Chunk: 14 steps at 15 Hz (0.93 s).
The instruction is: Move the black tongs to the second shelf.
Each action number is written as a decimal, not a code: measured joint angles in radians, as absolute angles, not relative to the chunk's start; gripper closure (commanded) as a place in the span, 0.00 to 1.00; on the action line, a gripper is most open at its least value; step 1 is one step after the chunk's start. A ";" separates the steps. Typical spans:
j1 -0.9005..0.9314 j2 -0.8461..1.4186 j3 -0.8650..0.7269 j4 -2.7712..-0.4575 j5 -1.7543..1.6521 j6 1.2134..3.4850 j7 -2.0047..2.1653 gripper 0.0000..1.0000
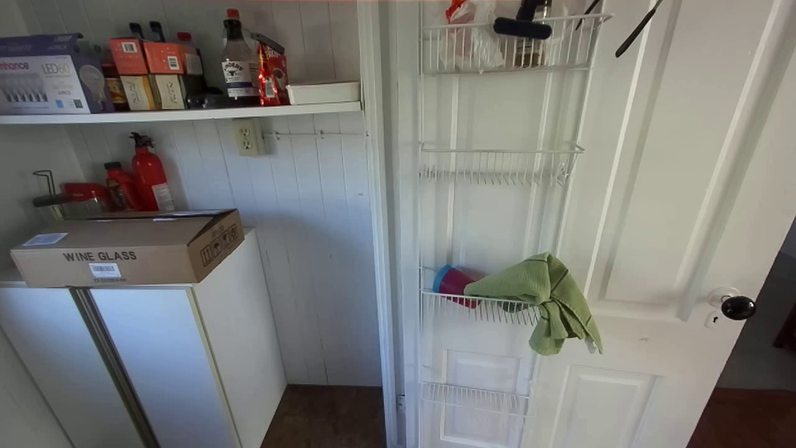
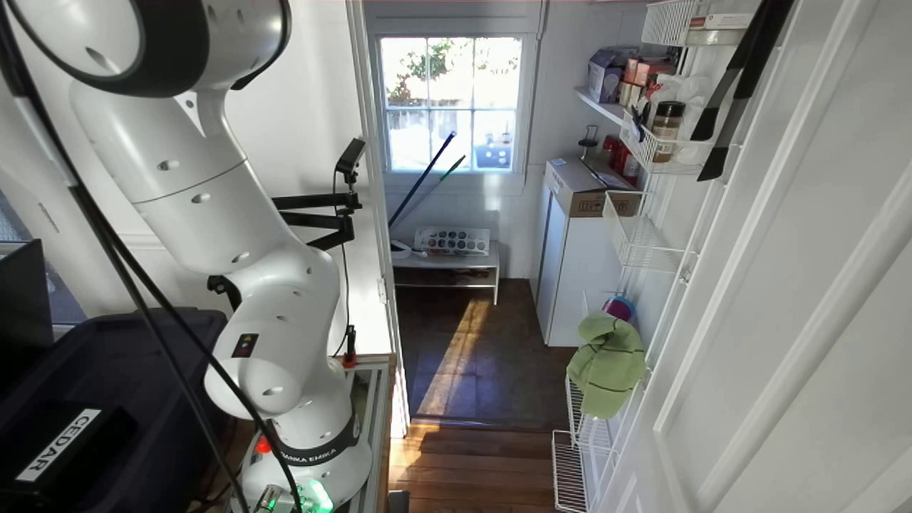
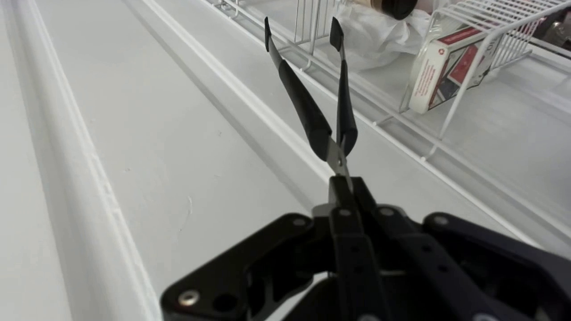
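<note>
Black and many-jointed, the hand [image 3: 352,189] pinches the tongs [image 3: 308,107] by their joined end; their two arms stand spread, slanting tips-down in the air near the white wire rack [image 1: 497,169]. Lower on it, a green cloth [image 1: 552,298] drapes beside a cup [image 1: 456,283].

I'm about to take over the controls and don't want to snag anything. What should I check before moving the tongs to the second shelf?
1. Tongs held: ok; the gripper is shut on them near where their arms meet.
2. Tongs folded together: not ok; their arms are spread apart in the wrist view.
3. Tongs clear of the wire rack: cannot tell; they overlap it in the wrist view, but depth is unclear.
4. Second shelf confirmed: cannot tell; probably the shallow tier just below the one with the jar, but the rack's top is cropped.
5. Cloth off that tier: ok; it hangs over the next one down.
</note>
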<state>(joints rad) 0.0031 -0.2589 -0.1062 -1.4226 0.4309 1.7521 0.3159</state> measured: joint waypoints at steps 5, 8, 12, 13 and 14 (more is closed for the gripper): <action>-0.015 -0.272 -0.148 -1.374 0.454 1.706 0.296 0.99; -0.025 -0.284 -0.175 -1.355 0.470 1.686 0.279 0.99; -0.027 -0.303 -0.211 -1.355 0.477 1.638 0.266 0.99; -0.027 -0.306 -0.217 -1.361 0.477 1.623 0.265 0.99; -0.027 -0.307 -0.222 -1.365 0.477 1.607 0.262 0.99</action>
